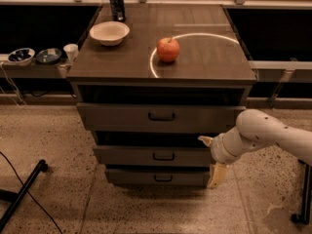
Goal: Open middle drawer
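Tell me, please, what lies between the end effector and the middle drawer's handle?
Only bare drawer front, in the camera view: the open end effector sits at the right end of the middle drawer, apart from its handle.

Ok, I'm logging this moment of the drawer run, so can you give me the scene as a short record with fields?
gripper: at the right end of the middle drawer front, fingers open, one above the other
drawer handle: centre of the front, not gripped
cabinet top: apple, white bowl, drink can
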Robot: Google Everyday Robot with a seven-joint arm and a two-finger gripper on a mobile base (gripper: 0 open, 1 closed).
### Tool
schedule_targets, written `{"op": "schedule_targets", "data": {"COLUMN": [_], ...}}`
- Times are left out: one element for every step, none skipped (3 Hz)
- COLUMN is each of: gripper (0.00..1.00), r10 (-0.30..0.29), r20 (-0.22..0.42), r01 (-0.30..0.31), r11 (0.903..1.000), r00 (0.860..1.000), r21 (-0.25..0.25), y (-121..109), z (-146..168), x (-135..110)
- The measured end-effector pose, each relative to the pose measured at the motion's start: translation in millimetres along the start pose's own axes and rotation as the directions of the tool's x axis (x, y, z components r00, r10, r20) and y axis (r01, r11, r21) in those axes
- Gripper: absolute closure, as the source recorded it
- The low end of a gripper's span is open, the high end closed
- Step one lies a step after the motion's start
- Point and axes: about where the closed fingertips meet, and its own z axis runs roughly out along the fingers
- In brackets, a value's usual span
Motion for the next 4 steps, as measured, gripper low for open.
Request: {"op": "schedule_targets", "data": {"gripper": [0.00, 0.00, 0.00, 0.00], "r10": [0.021, 0.031, 0.028, 0.034], "r20": [-0.004, -0.026, -0.050, -0.046], "r01": [-0.021, -0.031, -0.027, -0.031], "r11": [0.9998, 0.9995, 0.9991, 0.9969], "r00": [1.000, 0.999, 0.998, 0.998], "r21": [-0.006, 0.011, 0.033, 0.072], "y": [-18.8, -35.6, -42.4, -51.0], "z": [22.8, 48.3, 64.2, 79.9], "x": [13.7, 26.1, 31.0, 35.5]}}
